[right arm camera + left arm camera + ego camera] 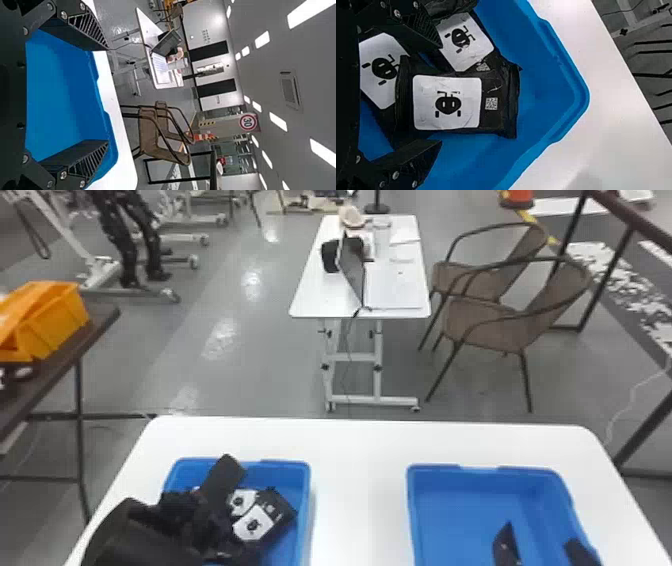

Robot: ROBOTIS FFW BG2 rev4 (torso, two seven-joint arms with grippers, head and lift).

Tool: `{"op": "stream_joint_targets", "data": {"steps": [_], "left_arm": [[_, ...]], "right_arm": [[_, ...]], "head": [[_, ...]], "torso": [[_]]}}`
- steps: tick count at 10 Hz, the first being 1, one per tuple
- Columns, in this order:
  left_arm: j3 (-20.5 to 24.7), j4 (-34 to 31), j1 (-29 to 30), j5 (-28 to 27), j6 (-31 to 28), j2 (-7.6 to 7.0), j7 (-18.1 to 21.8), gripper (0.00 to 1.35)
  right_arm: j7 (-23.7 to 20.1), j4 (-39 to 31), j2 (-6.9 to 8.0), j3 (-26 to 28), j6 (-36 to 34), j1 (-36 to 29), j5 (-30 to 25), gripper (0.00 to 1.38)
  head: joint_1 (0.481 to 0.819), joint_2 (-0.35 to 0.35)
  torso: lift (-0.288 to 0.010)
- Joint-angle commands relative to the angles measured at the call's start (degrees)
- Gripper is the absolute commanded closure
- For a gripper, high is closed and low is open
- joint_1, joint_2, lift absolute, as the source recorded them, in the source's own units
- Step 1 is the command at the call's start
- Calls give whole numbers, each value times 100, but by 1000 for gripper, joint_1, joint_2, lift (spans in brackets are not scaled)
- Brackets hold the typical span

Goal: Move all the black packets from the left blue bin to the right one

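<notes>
Left pincer [441, 93] fingers gape around the black packets [461, 103] in the left blue bin [287, 470], lower left of the head view; likely light, soft and slippery, they want a mid-body pinch. Lift past the rim, then cross the worktop [360, 470] towards the right bin [480, 477], lower right, where the right pincer [107, 95] stands open.

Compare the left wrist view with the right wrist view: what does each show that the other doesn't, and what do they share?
Left wrist view: left bin, three white-labelled packets in it, left pincer.

Right wrist view: right bin, right pincer, two chairs, far table with laptop, round sign, ceiling lights.

Both: white table, floor, and an open pincer at a blue bin, though each has its own pincer and bin.
</notes>
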State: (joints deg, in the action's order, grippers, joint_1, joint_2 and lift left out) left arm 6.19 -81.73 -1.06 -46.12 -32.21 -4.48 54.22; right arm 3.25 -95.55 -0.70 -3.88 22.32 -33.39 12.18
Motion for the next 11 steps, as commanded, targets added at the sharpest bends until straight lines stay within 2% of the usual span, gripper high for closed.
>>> {"op": "stream_joint_targets", "data": {"steps": [1, 2, 3, 5, 6, 7, 8, 10, 11], "left_arm": [[154, 237, -34, -2, 522, 106, -123, 220], [242, 413, -96, 15, 593, 167, -123, 384], [242, 562, -131, 112, 602, 158, -79, 541], [180, 597, -158, 252, 619, 132, 53, 687], [163, 509, -158, 419, 619, 106, 123, 687], [172, 123, -34, 507, 584, 88, 185, 687], [224, -528, 220, 569, 487, 114, 220, 687], [330, -1626, 642, 727, 391, 238, 220, 687], [321, -1916, 748, 1035, 382, 255, 167, 687]], "right_arm": [[0, 1, -18, -7, 0, -1, 12, 191], [0, 1, -18, -7, 0, -1, 21, 191], [0, 10, -18, -16, 0, -1, 30, 191], [0, 10, -18, -16, 0, -1, 39, 196], [0, 10, -18, -16, 0, -1, 39, 197], [0, 1, -35, -25, 0, 8, 39, 197], [0, 1, -44, -34, 0, 16, 56, 196], [0, 1, -44, -51, 9, 8, 91, 196], [-79, -8, -44, -51, 9, 43, 153, 196]], "head": [[695, 79], [695, 74], [695, 67], [695, 54], [695, 49], [695, 40], [695, 35], [695, 37], [695, 38]], "torso": [[0], [0], [0], [0], [0], [0], [0], [0], [0]]}}
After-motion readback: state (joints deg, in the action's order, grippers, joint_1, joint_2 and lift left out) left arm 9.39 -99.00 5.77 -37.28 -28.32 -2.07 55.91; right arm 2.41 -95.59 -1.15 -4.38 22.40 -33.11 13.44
